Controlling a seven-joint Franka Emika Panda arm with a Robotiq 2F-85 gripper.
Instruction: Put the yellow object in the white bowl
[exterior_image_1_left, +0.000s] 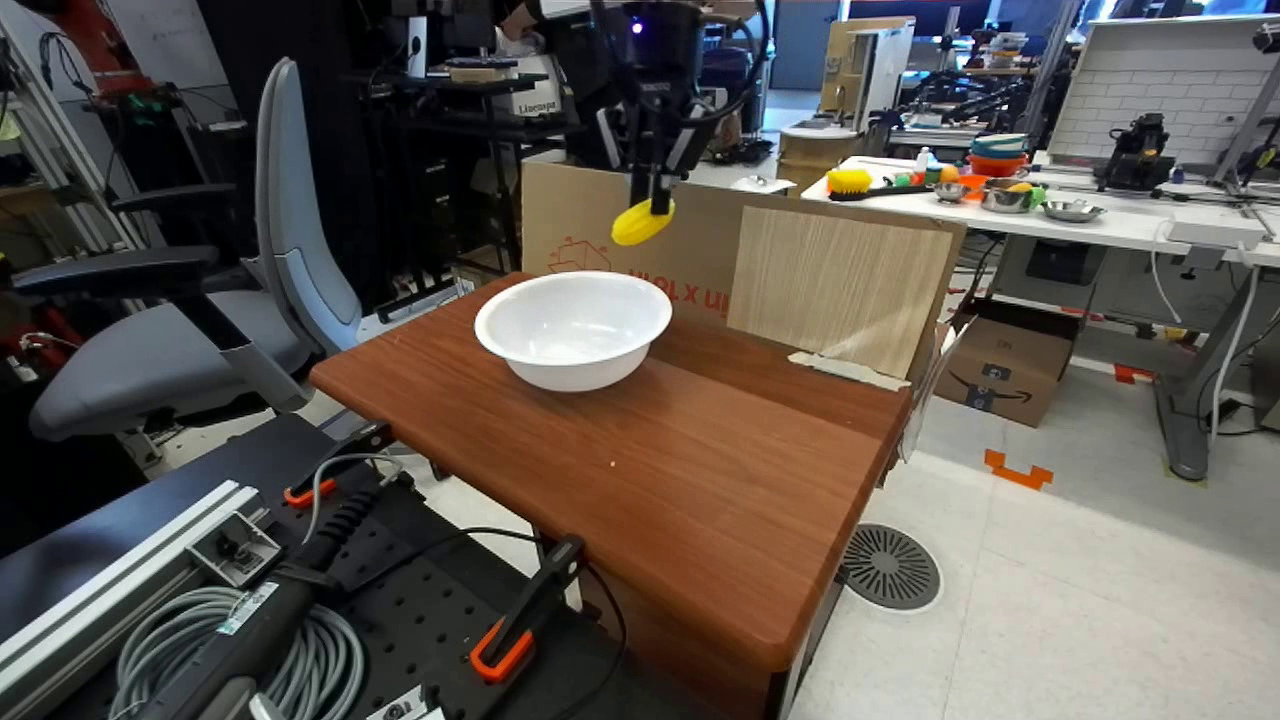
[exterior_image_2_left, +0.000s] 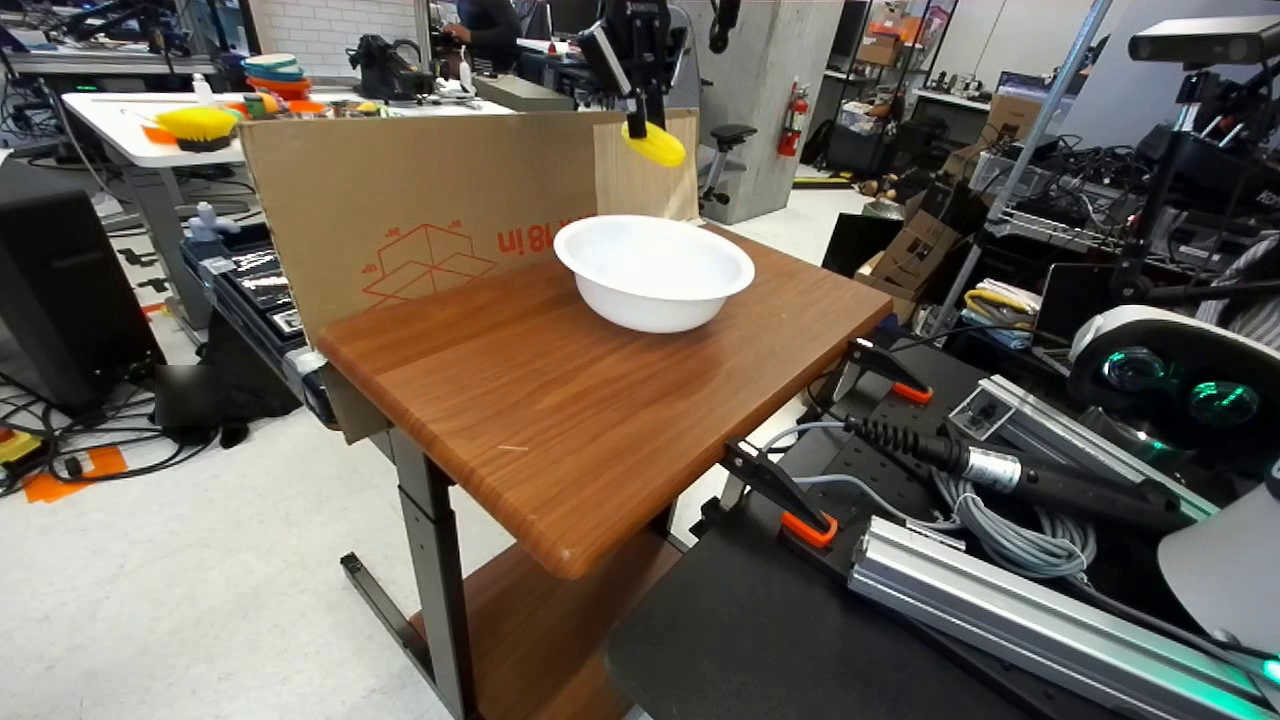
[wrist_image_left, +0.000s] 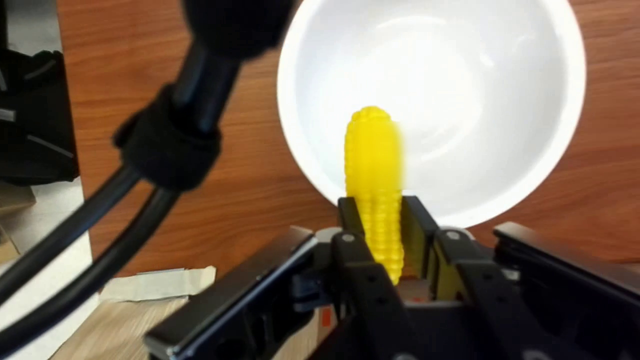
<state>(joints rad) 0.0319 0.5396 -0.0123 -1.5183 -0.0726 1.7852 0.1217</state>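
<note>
The yellow object (exterior_image_1_left: 633, 227) is a bright yellow, corn-shaped piece with a bumpy surface. It also shows in an exterior view (exterior_image_2_left: 660, 148) and in the wrist view (wrist_image_left: 372, 155). My gripper (exterior_image_1_left: 651, 203) is shut on it and holds it tilted in the air, higher than the bowl; the gripper also shows in the wrist view (wrist_image_left: 381, 210). The white bowl (exterior_image_1_left: 580, 374) stands upright on the brown table and looks empty. It also shows in an exterior view (exterior_image_2_left: 650, 310). In the wrist view the yellow object overlaps the bowl's near rim (wrist_image_left: 312, 170), with its far end in front of the bowl's inside.
The brown table (exterior_image_1_left: 640, 480) carries the bowl. A cardboard sheet (exterior_image_2_left: 420, 200) with a wood-grain panel (exterior_image_1_left: 840, 280) stands along its back edge. Black clamps with orange tips (exterior_image_1_left: 525, 620) sit at the front edge by a black bench. An office chair (exterior_image_1_left: 290, 200) stands beside the table.
</note>
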